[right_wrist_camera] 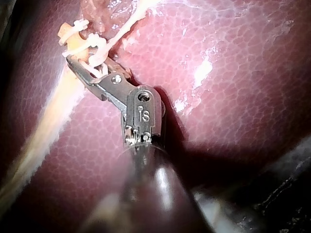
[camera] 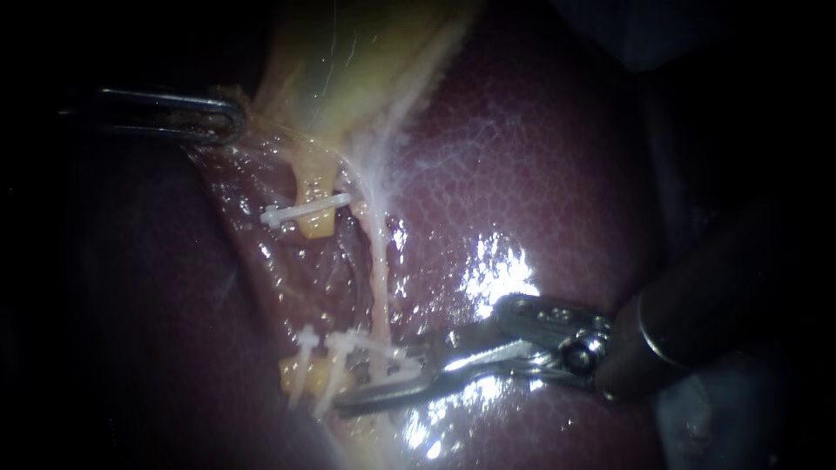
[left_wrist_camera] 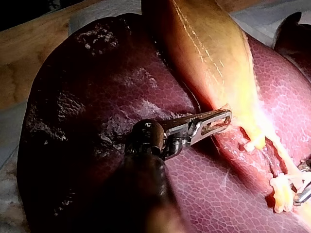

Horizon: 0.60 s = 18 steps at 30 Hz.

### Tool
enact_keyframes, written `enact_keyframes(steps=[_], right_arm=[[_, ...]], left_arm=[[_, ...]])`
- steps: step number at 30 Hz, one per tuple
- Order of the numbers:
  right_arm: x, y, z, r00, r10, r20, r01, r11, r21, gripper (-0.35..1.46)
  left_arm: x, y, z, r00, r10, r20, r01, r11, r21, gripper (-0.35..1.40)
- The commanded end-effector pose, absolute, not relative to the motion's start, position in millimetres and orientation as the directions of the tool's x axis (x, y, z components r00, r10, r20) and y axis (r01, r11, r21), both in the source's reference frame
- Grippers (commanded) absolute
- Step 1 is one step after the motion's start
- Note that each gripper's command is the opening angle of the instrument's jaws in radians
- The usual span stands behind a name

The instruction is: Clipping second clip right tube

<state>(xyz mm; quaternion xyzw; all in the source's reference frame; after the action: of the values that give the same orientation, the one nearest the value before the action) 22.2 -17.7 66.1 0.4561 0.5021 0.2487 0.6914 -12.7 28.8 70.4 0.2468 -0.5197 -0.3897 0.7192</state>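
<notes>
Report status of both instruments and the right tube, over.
Left instrument shut on gallbladder. Right instrument partly open, holding unclosed clip, astride right tube. Nothing blocks.

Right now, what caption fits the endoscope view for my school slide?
Right instrument grips a white clip at the right tube; left instrument holds the gallbladder above the liver.

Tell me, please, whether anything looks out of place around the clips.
The yellow tube is in two stumps, one crossed by the upper clip, one beside the lower clips, with a bare gap between. The lower clips tilt at differing angles, crowded against the right tool. Nothing looks spilled.
</notes>
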Motion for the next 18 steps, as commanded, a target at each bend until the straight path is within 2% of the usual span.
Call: enact_keyframes(steps=[1, 5, 7, 10, 12, 18], right_arm=[[22.2, -17.7, 66.1, 0.372, 0.802, -0.467, 0.114, 0.460, 0.881, 0.02], [22.2, -17.7, 66.1, 0.372, 0.802, -0.467, 0.114, 0.460, 0.881, 0.04], [22.2, -17.7, 66.1, 0.372, 0.802, -0.467, 0.114, 0.460, 0.881, 0.10], [22.4, -17.6, 66.2, 0.368, 0.804, -0.467, 0.117, 0.458, 0.881, 0.40], [22.8, -17.4, 66.4, 0.353, 0.804, -0.478, 0.115, 0.470, 0.875, 0.48], [22.7, -16.9, 66.7, 0.326, 0.803, -0.499, 0.104, 0.494, 0.863, 0.50]], left_arm=[[-12.7, 28.8, 70.4, 0.156, -0.817, 0.555, 0.304, 0.574, 0.760, -0.35], [-12.6, 28.8, 70.4, 0.156, -0.817, 0.555, 0.304, 0.574, 0.760, -0.35], [-12.7, 28.8, 70.4, 0.156, -0.817, 0.555, 0.304, 0.574, 0.760, -0.35], [-12.7, 28.8, 70.4, 0.156, -0.817, 0.555, 0.304, 0.574, 0.760, -0.35], [-12.7, 28.8, 70.4, 0.156, -0.817, 0.555, 0.304, 0.574, 0.760, -0.35], [-12.6, 28.8, 70.4, 0.156, -0.817, 0.555, 0.304, 0.575, 0.760, -0.35]])
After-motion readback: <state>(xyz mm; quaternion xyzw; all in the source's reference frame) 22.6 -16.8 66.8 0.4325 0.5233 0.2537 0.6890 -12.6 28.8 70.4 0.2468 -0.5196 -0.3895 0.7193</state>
